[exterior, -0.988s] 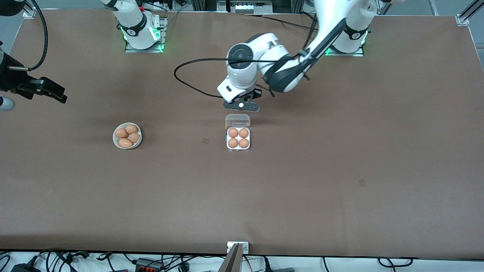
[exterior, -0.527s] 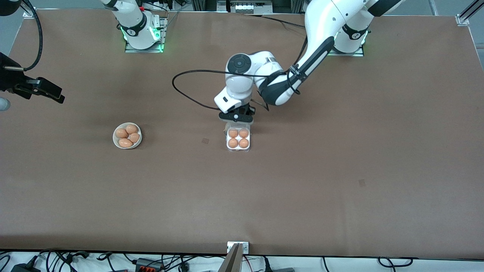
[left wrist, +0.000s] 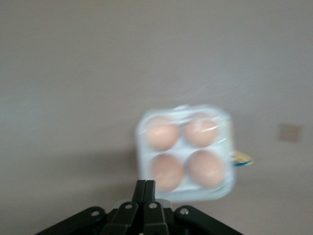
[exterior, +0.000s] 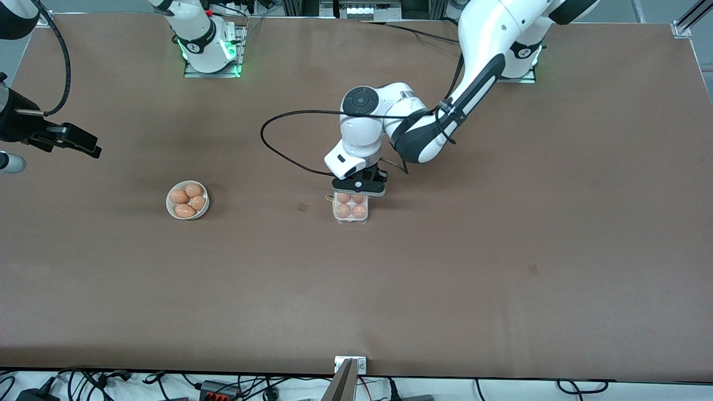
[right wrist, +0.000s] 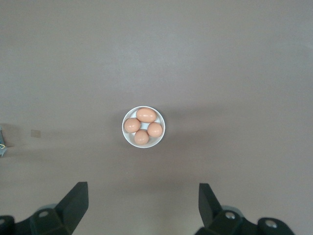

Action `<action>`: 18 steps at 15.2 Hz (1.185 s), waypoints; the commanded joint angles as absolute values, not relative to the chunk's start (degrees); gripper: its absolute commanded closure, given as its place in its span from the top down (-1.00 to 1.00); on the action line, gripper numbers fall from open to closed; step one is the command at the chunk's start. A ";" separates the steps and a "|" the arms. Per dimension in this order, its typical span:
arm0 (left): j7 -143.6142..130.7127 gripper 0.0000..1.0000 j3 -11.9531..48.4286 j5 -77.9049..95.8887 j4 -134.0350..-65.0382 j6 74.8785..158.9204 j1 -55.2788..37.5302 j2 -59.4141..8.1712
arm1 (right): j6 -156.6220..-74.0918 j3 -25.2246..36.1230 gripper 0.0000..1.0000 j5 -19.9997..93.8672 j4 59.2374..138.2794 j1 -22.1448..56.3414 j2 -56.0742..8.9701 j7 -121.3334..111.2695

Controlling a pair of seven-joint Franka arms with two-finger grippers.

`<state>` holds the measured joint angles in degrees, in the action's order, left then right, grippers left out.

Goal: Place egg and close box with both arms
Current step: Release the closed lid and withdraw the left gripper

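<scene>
The box (exterior: 351,221) sits mid-table with four orange-brown eggs (exterior: 343,210) in its cups. Its clear lid is tipped down over them. My left gripper (exterior: 359,188) is shut and empty, its tips on the lid at the hinge edge, the side farther from the front camera. In the left wrist view the shut fingers (left wrist: 145,185) meet the edge of the box (left wrist: 141,147) with its eggs (left wrist: 167,171). My right gripper (exterior: 83,145) is open and empty, held high at the right arm's end of the table; it also shows in the right wrist view (right wrist: 143,191).
A round white bowl (exterior: 187,216) with several more eggs (exterior: 185,210) stands toward the right arm's end, level with the box; the right wrist view shows this bowl (right wrist: 126,137) from above. A black cable loops beside the left wrist.
The left gripper came down from beside the upright lid onto it and pushed it over the eggs. The right arm only drifted slightly.
</scene>
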<state>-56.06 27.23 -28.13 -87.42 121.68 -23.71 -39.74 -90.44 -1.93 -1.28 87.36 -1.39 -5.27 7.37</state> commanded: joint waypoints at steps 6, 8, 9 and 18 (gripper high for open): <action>-31.07 -0.76 28.56 -29.36 -87.89 88.70 -19.62 -27.00 | -90.70 -2.29 1.00 -0.79 87.54 -1.41 -4.66 7.56; -23.85 -0.27 28.56 -29.09 -87.72 86.84 -16.02 -24.18 | -90.70 -2.29 1.00 -0.88 87.54 -1.32 -4.66 7.56; -21.56 0.53 28.65 -28.92 -87.45 86.75 -14.17 -23.21 | -90.70 -2.37 1.00 -0.88 87.54 -1.23 -4.66 7.56; -15.32 1.00 28.65 -9.61 -73.93 81.22 4.63 -22.41 | -90.70 -2.37 1.00 -0.97 87.54 -1.32 -4.75 7.65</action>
<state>-19.42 28.08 -14.98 -78.33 83.98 -0.45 -22.14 -90.46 -2.23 -1.28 87.34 -1.25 -5.27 7.37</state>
